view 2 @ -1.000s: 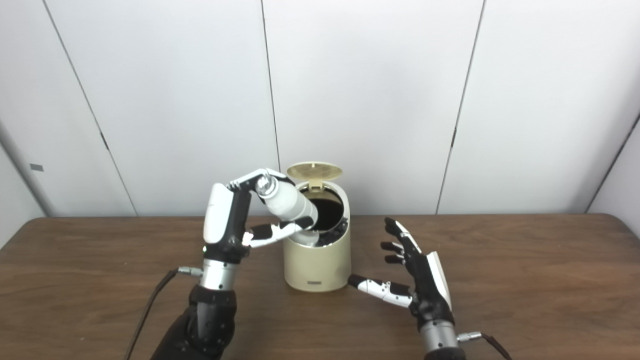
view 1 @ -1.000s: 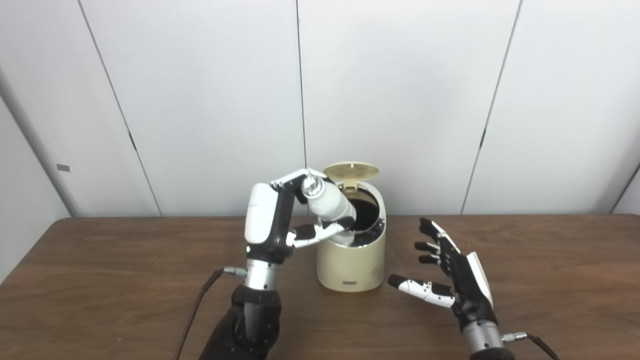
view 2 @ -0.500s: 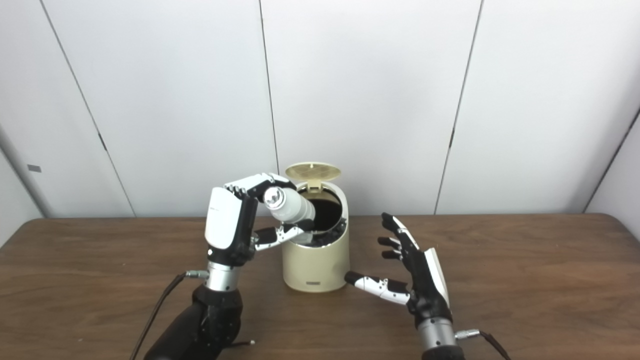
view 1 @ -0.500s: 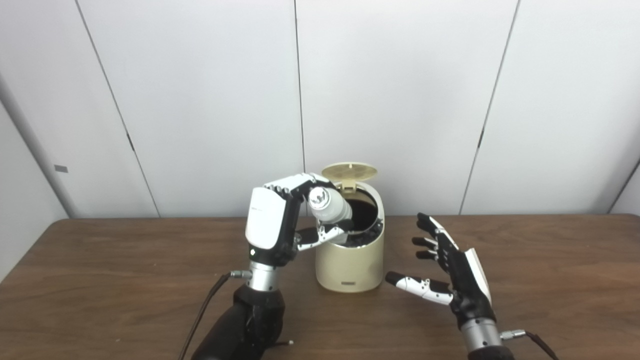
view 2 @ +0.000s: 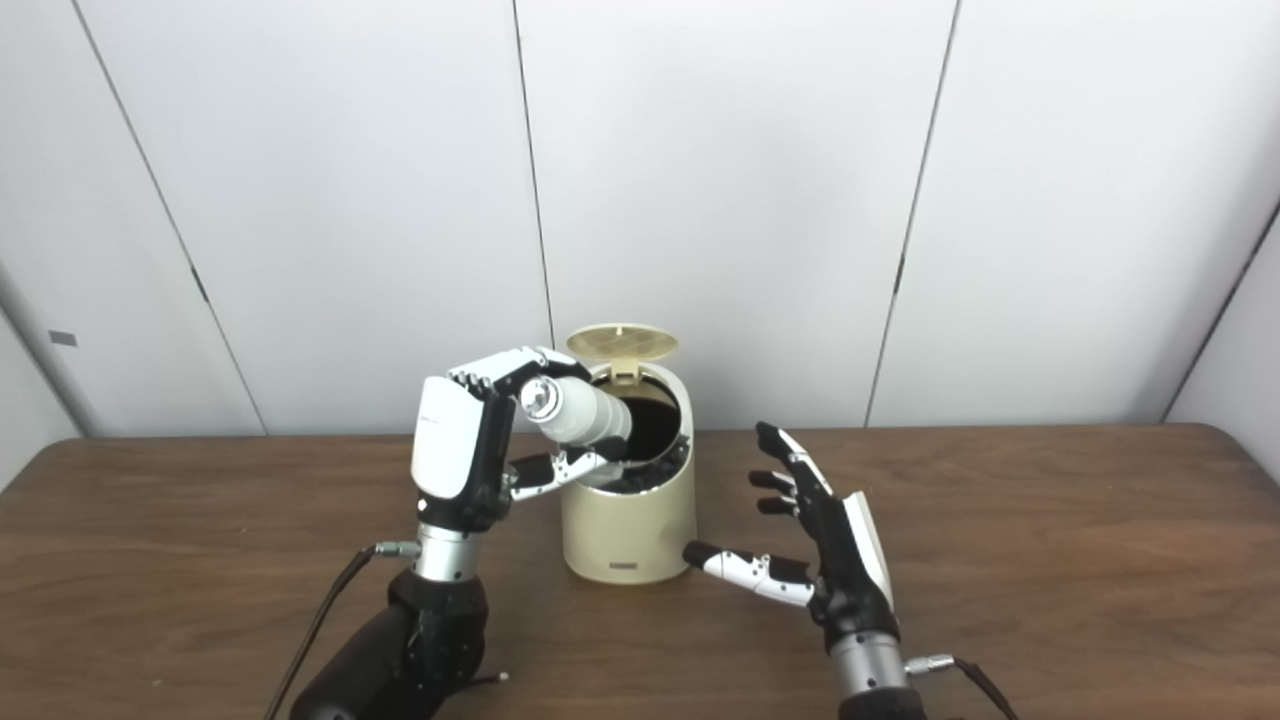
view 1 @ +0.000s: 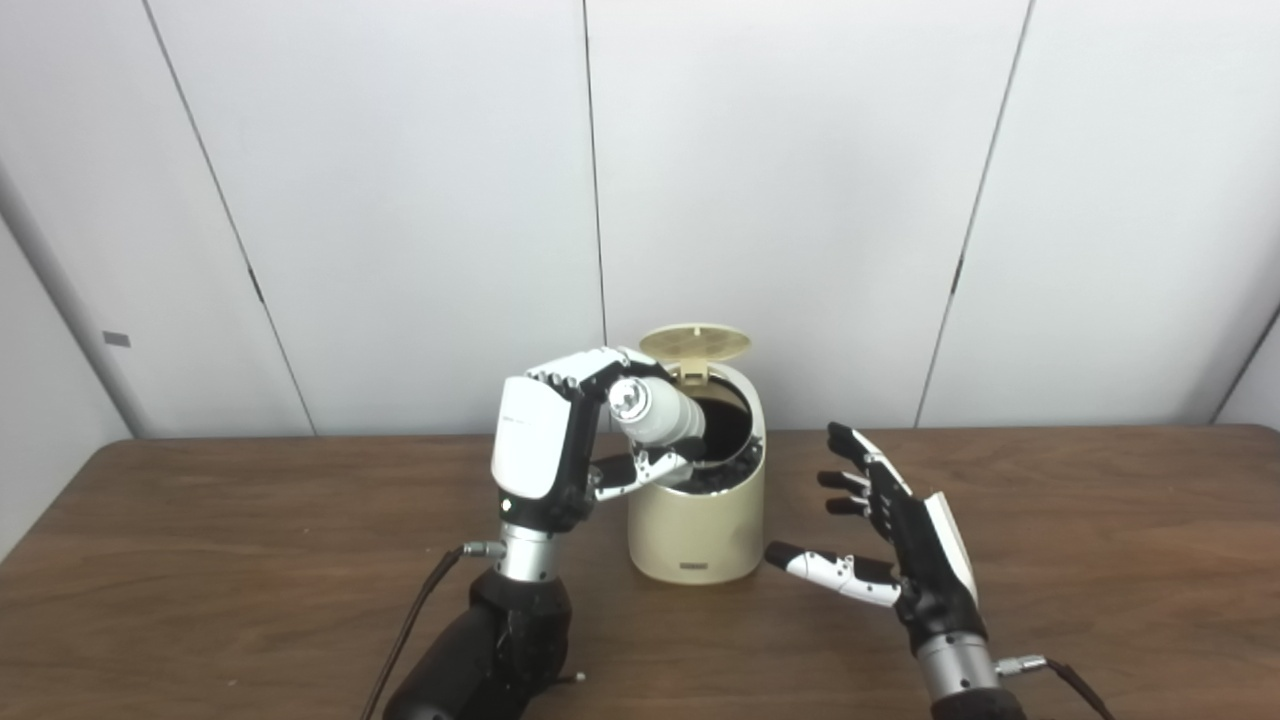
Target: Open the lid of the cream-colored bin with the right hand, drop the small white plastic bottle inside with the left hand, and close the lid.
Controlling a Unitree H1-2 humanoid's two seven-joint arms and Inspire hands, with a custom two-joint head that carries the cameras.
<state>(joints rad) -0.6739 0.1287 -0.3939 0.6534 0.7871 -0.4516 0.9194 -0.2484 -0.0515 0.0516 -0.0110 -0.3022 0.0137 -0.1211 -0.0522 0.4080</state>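
A: How far along is the robot?

B: The lid stands open. The left robot hand grips the bottle, tilted into the bin mouth, unreleased.

A: And the right robot hand?

B: Spread empty right of the bin; closing remains.

A dark brown wood-grain table was observed spanning the full width of the view. Behind it, a wall of plain white panels, divided by thin dark seams, was noted. Even, diffuse lighting was recorded throughout.
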